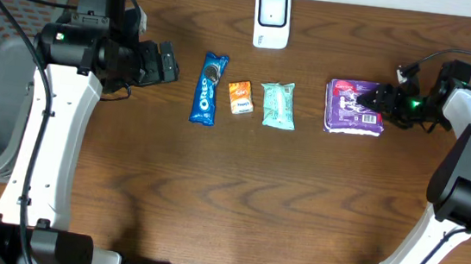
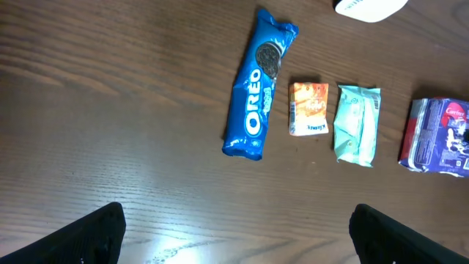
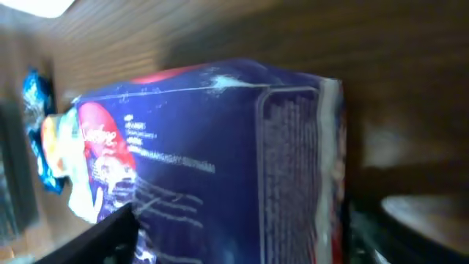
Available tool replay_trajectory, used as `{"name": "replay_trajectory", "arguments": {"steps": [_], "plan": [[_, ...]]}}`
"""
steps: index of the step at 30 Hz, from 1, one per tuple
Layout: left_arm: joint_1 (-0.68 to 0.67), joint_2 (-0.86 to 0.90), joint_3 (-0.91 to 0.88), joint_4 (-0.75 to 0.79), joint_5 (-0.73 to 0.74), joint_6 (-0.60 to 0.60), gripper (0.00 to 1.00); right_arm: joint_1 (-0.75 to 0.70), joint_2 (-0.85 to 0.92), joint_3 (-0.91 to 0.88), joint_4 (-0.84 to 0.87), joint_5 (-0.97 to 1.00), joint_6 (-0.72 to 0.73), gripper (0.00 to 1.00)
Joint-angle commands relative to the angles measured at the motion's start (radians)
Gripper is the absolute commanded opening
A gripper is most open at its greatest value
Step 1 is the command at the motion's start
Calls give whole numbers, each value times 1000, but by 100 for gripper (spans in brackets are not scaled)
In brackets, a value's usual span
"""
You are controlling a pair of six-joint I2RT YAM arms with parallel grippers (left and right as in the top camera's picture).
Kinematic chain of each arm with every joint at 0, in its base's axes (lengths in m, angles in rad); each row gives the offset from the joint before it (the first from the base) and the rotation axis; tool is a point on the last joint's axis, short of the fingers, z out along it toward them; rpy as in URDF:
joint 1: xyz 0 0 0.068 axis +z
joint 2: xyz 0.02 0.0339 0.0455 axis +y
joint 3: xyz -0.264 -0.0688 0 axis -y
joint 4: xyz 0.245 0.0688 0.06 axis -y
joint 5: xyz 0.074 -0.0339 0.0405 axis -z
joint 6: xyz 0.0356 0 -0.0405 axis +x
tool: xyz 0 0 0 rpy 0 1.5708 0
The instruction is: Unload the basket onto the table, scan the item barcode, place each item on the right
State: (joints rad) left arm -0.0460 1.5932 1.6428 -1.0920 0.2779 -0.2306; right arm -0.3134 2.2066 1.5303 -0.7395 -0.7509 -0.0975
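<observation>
Seemingly nothing is scanned yet — the purple pack (image 1: 355, 107) lies on the counter (image 1: 238, 193), apart from the scanner (image 1: 272, 19); my right claw (image 1: 386, 102) straddles it, grip unclear — left claw (image 1: 167, 63) gapes wide, empty.

White links, black joints, at either side of the overhead frame.
The left arm (image 1: 49, 136) and right arm (image 1: 464, 167) pair white shells with black joint housings; the right shows a small green light (image 1: 64, 35), and each a thin black cable (image 1: 438, 58). The left pincer (image 2: 234, 238) has blunt black fingertips (image 2: 91, 235).
</observation>
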Motion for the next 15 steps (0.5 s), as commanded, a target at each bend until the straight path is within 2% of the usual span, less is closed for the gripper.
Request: {"name": "replay_trajectory", "arguments": {"steps": [1,4,6,11,13,15], "plan": [[2,2,-3,0,-10,13,98,-4,63,-9,-8,-33,-12,57],[2,2,-3,0,-10,13,98,-4,55,-6,-8,-33,-11,24],[2,2,-3,0,-10,13,98,-4,35,-1,-9,-31,-8,13],[2,2,-3,0,-10,13,98,5,-69,24,-15,82,49,9],[2,2,-3,0,-10,13,98,21,-141,25,-15,190,78,5],[2,2,-3,0,-10,13,98,45,-214,25,-20,339,115,6]]}}
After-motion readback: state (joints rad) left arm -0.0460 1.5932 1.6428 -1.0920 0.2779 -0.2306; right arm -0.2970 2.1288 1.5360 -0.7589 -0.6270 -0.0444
